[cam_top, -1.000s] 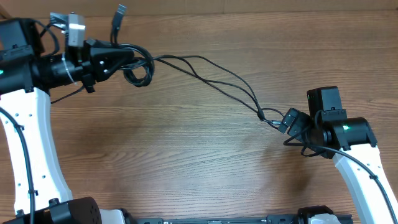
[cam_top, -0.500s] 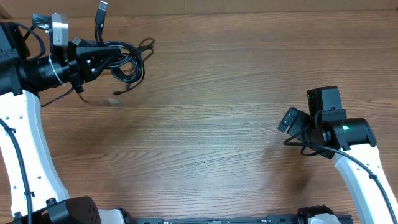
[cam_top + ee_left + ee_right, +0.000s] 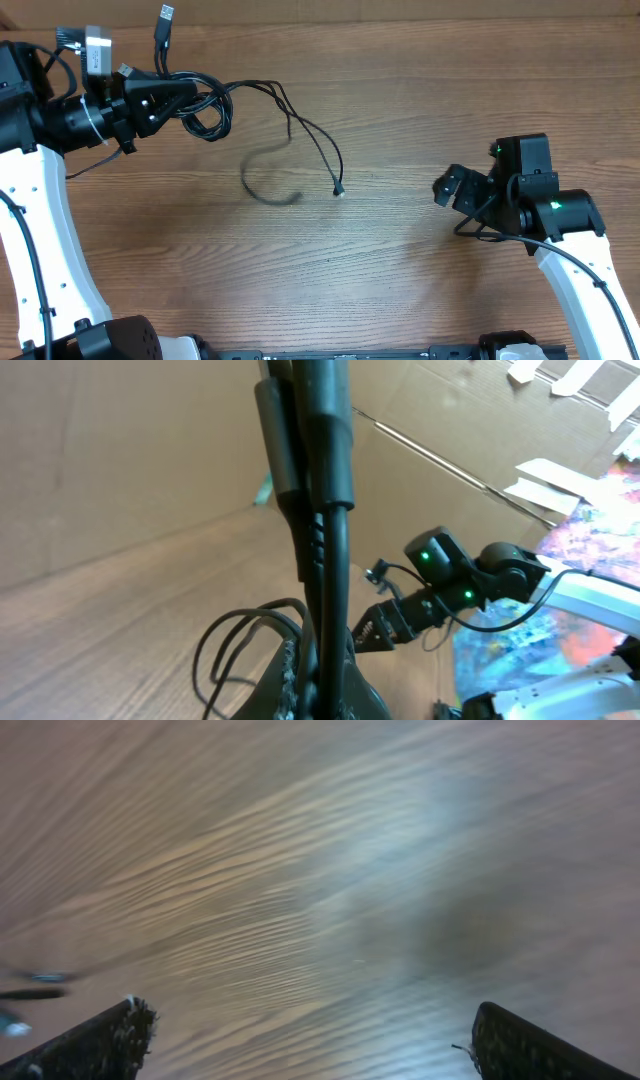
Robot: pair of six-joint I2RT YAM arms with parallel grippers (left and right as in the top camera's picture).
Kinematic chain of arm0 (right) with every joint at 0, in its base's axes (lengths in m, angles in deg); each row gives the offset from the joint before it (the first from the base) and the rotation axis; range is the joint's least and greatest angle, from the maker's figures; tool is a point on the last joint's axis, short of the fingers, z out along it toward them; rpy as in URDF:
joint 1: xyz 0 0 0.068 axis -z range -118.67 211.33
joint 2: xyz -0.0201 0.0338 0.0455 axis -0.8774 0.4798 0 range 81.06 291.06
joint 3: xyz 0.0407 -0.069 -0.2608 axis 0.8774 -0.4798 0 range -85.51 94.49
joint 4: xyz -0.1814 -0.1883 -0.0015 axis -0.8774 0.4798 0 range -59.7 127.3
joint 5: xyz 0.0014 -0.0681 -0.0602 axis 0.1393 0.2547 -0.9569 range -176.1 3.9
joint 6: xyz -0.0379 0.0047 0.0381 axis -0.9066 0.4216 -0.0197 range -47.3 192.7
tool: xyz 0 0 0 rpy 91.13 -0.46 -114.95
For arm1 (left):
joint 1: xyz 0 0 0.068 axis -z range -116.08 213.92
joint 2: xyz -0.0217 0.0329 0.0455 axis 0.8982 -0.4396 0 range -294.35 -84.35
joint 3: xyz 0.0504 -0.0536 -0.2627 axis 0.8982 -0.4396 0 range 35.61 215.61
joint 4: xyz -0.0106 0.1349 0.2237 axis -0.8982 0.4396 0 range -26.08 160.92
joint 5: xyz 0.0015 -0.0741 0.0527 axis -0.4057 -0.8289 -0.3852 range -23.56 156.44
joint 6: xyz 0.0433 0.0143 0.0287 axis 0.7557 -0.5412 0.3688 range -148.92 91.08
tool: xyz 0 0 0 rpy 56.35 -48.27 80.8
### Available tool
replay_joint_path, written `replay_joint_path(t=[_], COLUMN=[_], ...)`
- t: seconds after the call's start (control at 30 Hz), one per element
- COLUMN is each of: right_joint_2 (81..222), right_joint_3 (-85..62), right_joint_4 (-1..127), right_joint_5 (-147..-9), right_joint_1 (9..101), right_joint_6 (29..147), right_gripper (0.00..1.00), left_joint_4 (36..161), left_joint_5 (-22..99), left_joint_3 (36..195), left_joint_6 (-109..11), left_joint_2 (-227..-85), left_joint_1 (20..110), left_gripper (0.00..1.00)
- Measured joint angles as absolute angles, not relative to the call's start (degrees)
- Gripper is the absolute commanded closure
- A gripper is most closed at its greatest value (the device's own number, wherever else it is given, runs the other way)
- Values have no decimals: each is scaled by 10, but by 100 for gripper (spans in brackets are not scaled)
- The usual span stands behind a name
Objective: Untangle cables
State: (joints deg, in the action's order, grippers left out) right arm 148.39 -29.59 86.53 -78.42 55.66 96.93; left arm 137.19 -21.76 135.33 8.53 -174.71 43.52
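Observation:
The cables (image 3: 205,108) are a looped black clump at the far left, held by my left gripper (image 3: 180,95), which is shut on them. Loose strands (image 3: 312,138) trail right and down to a small plug (image 3: 339,190); another blurred strand (image 3: 262,188) curls below. One plug end (image 3: 163,20) sticks up past the gripper. In the left wrist view a thick cable (image 3: 325,540) runs straight up between the closed fingers, with loops (image 3: 235,645) to the left. My right gripper (image 3: 452,190) is open and empty, well to the right of the strands. In its wrist view only bare wood lies between the fingertips (image 3: 115,1038).
The wooden table (image 3: 330,270) spans the view. The right arm (image 3: 470,575) shows in the left wrist view, with cardboard (image 3: 120,450) behind. The arms' own black wires (image 3: 480,232) hang near each wrist.
The right gripper is still open, and the cable ends have come away from it. The freed strands sprang left toward the left gripper and now trail loosely over the middle-left of the table.

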Motion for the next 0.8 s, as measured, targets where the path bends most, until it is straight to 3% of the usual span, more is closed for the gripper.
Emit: replay_joint_path(t=[0.4, 0.8], right_joint_2=[1483, 1389], right_joint_3=[-296, -296], right_joint_4=[821, 865], right_joint_5=[-523, -413], right_joint_1=[557, 557], right_joint_6=[760, 597], right_gripper=[0, 0], left_joint_4=[1403, 1402], left_joint_5=[-102, 78], left_joint_3=[1353, 1353], left_joint_6=[85, 130], left_joint_2=[-1747, -1747], left_joint_1=[587, 817], left_gripper=[96, 96])
